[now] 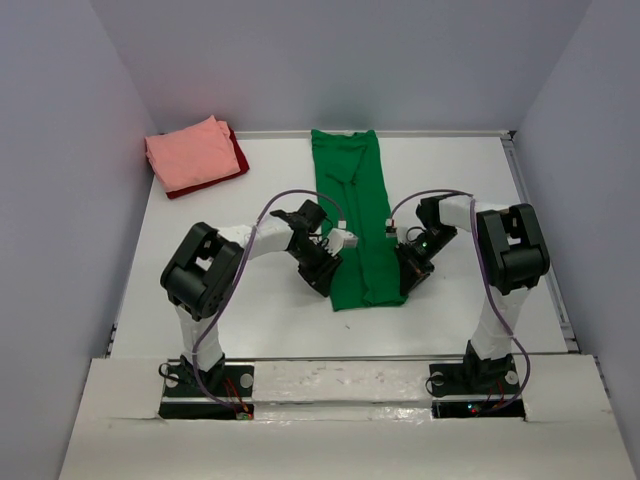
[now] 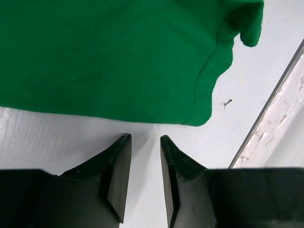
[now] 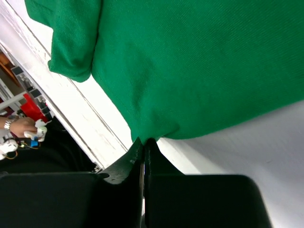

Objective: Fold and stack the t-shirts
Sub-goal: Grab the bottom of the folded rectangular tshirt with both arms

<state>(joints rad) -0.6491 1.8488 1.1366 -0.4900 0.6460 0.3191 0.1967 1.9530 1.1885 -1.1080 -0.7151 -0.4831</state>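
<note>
The green t-shirt (image 1: pixel 355 215) lies as a long narrow strip down the middle of the white table, hem toward the arms. My left gripper (image 1: pixel 322 275) sits at its near left edge; in the left wrist view the gripper (image 2: pixel 145 137) is open, its tips a short gap from the green cloth (image 2: pixel 118 57), nothing between them. My right gripper (image 1: pixel 408 275) is at the near right corner; in the right wrist view it (image 3: pixel 146 141) is shut, pinching the edge of the green cloth (image 3: pixel 199 66). The salmon pink t-shirt (image 1: pixel 190 153) lies folded on the dark red t-shirt (image 1: pixel 238 155) at the back left.
Grey walls close in the table on three sides. A raised rim (image 1: pixel 535 230) runs along the table's right side. The table's worn near edge (image 2: pixel 280 123) lies close to both grippers. A person's hand (image 3: pixel 21 127) shows beyond that edge.
</note>
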